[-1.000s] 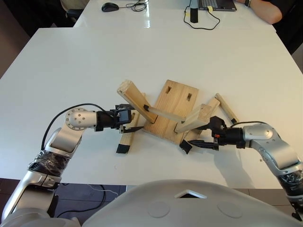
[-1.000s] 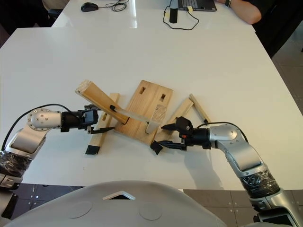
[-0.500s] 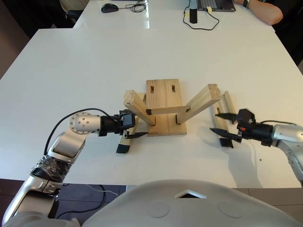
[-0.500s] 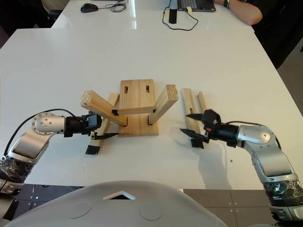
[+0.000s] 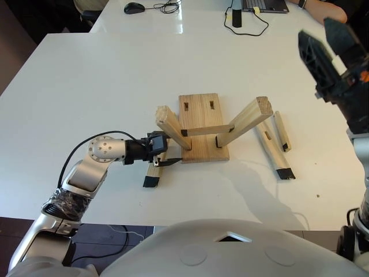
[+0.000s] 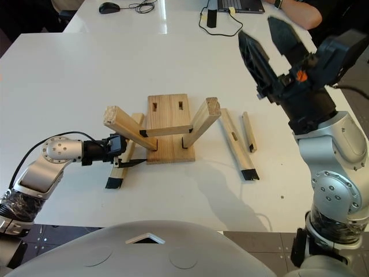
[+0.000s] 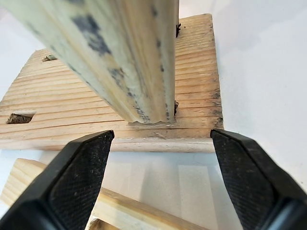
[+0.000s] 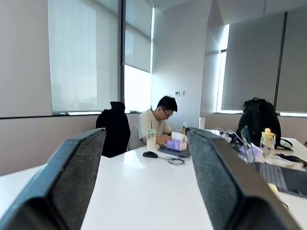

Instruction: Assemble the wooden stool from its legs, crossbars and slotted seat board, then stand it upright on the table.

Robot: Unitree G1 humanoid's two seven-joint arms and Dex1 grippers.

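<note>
We see the pale slotted seat board (image 5: pixel 199 115) flat at mid-surface (image 5: pixel 115 86), its splayed legs (image 5: pixel 249 118) joined by a crossbar (image 5: pixel 207 130); the left end effector (image 7: pixel 160 138) gapes empty beside it, the right end effector (image 6: pixel 258 27) wide open, empty, high above

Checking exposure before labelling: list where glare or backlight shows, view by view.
Left eye view: window glare streaks the far table near the mouse. Right wrist view: a bright window backlights the room. Left wrist view: the seat board is evenly lit, with no glare.
</note>
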